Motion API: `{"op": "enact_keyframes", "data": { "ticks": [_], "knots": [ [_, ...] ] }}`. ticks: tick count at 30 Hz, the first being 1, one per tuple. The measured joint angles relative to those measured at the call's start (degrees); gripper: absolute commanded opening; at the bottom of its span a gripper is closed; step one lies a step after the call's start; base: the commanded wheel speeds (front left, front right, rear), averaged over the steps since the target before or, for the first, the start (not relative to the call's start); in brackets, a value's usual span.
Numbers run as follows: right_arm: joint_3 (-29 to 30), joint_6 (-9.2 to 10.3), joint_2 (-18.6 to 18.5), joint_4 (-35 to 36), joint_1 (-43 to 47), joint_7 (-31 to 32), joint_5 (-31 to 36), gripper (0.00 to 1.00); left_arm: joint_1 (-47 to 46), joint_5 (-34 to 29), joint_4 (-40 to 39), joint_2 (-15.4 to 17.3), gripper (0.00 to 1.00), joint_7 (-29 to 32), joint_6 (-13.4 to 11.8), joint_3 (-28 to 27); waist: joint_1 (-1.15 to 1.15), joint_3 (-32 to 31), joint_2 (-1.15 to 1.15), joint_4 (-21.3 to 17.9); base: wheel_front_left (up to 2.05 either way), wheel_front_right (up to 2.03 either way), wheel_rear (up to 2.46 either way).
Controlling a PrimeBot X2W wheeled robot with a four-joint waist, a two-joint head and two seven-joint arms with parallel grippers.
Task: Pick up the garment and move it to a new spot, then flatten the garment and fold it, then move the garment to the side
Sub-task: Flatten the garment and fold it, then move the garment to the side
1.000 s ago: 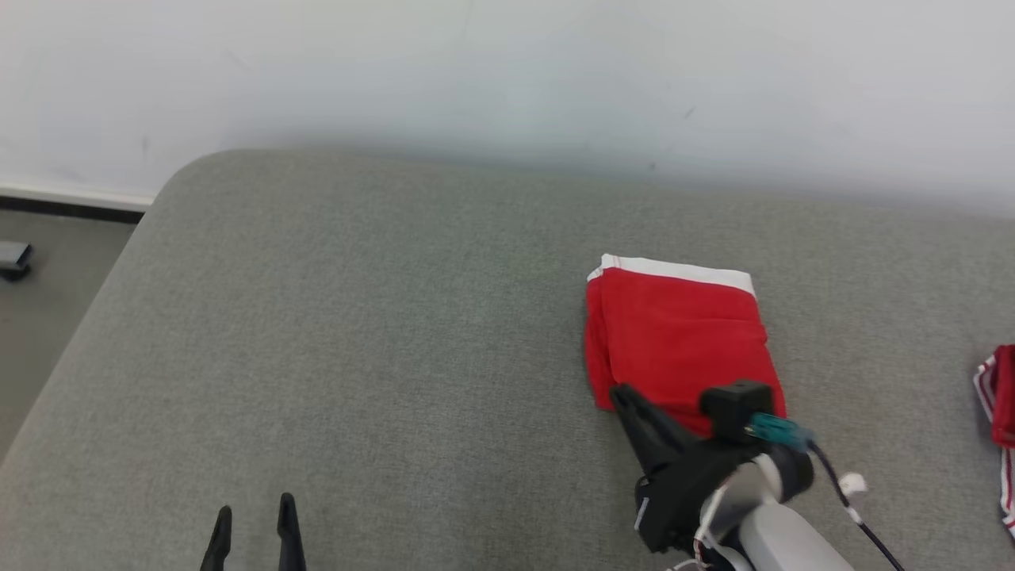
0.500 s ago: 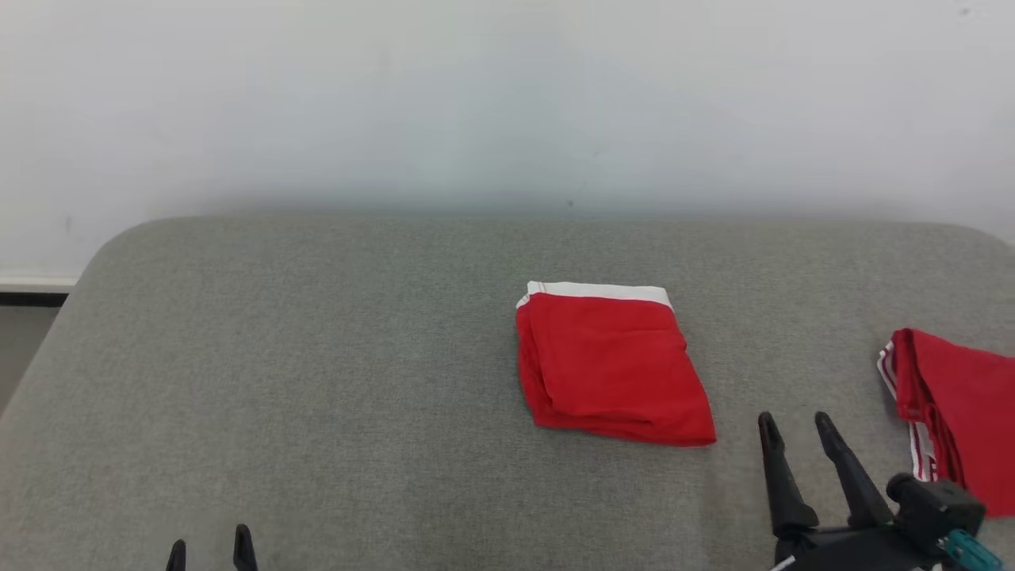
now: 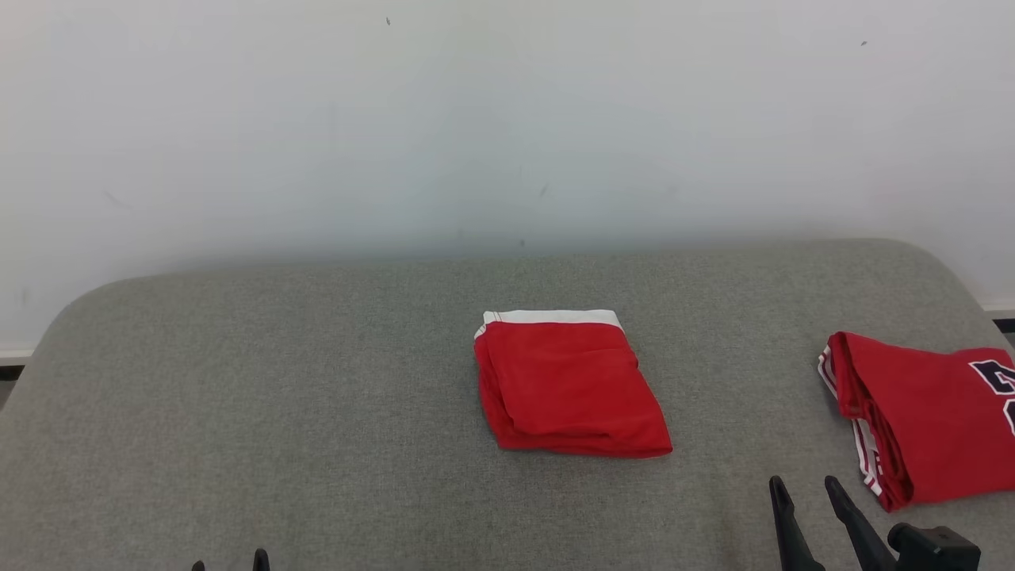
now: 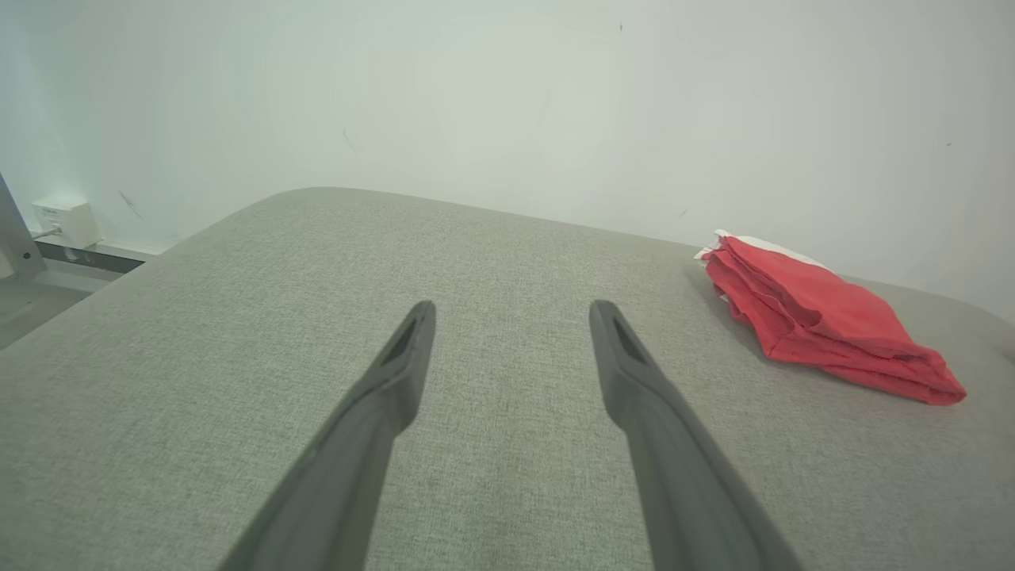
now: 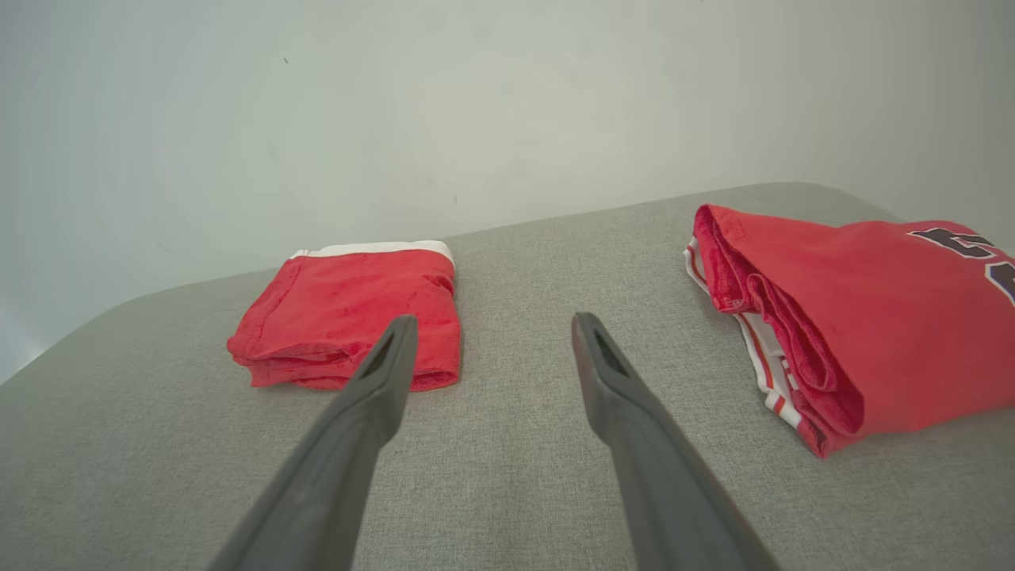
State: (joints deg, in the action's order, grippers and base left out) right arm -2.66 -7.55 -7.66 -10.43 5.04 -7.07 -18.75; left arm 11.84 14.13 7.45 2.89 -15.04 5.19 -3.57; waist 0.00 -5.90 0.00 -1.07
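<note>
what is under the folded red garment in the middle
The red garment lies flat on the grey cushion, its own folded layers stacked beneath the top one. Nothing pokes out at its edges; the cushion directly below is covered and can't be checked.

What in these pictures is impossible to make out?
- Dark lettering on the red jersey with striped trim: head view, cut by the right edge.
- Inner layers of the folded red garment with a white band: head view, covered by the top fold.
- Left gripper: head view, mostly below the bottom edge.
- Small white box by the wall: left wrist view, too small to identify.
</note>
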Motion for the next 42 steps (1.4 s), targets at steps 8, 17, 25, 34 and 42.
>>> {"op": "enact_keyframes", "data": {
  "ticks": [8,17,25,34,42],
  "knots": [
    [-1.0,0.0,-0.2,-1.5,0.0,-0.2,-0.6,1.0,0.9,0.0,0.3,0.0,1.0,0.0,0.2,0.1,0.0,-0.7,0.0,-0.7,0.0,0.0,0.0],
    [-1.6,0.0,-0.3,-1.8,0.0,0.0,-0.8,1.0,1.2,0.1,0.4,0.0,1.0,0.0,0.3,-0.1,0.0,-0.5,0.0,-0.2,0.0,0.0,0.0],
    [-1.6,0.0,-0.3,-1.8,0.0,0.3,-1.4,1.0,1.2,0.2,0.5,0.0,1.0,0.0,0.3,0.2,0.01,-0.3,0.0,0.2,0.0,0.0,0.0],
    [-1.5,0.0,-0.2,-1.9,0.1,0.7,-1.4,1.0,1.2,0.5,0.6,0.0,1.0,0.0,0.1,0.4,0.01,-0.2,0.0,0.8,0.0,0.0,0.0],
    [-3.1,0.0,1.0,-2.3,-6.0,6.9,-1.7,1.0,1.1,0.9,-0.3,0.0,1.0,0.0,-0.5,0.8,0.01,1.0,0.0,1.6,0.0,0.0,0.0]
  ]
}}
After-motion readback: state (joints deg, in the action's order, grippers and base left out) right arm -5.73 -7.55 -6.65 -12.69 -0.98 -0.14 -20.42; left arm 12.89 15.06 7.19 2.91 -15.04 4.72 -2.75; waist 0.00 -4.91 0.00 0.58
